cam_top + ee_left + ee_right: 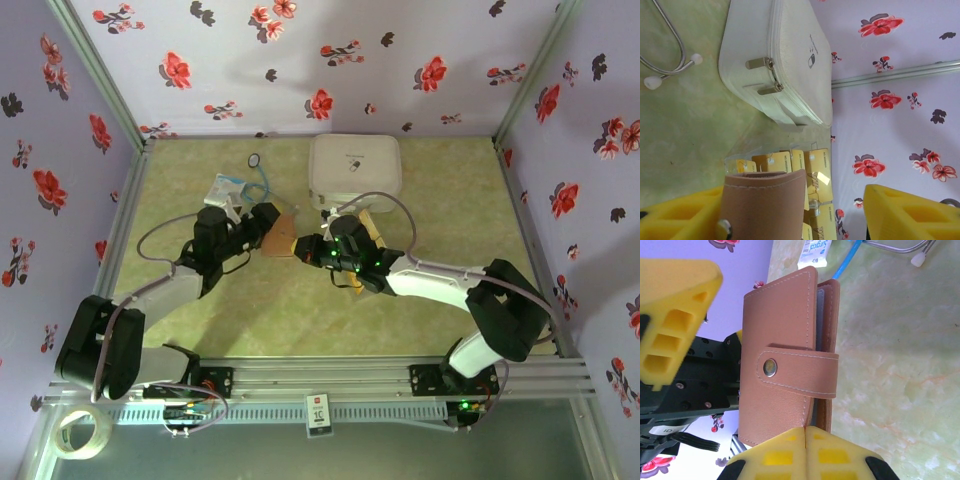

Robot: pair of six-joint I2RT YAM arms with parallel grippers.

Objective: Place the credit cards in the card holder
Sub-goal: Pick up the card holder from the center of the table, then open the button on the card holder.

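Task barely started, by my reading. Holder (782, 365) is up off the worktop near its middle, standing on edge between my two arms, folded shut with the snap strap across it still fastened. Right gripper (805, 440) is closed, fingers pressed together at the holder's lower edge; I take it as pinching that edge, though the contact itself is hidden. Left gripper (268, 228) has its jaws apart around the holder: on the left wrist view one finger lies against the leather, the other stands well clear, so no grip there yet. Cards (812, 167) sit fanned in a clear sleeve on the worktop just in front of the white case (775, 60), toward the middle of the far edge. I see none in the holder, though its pockets are mostly hidden. Left to do: unsnap, open, fetch cards, slot them in.
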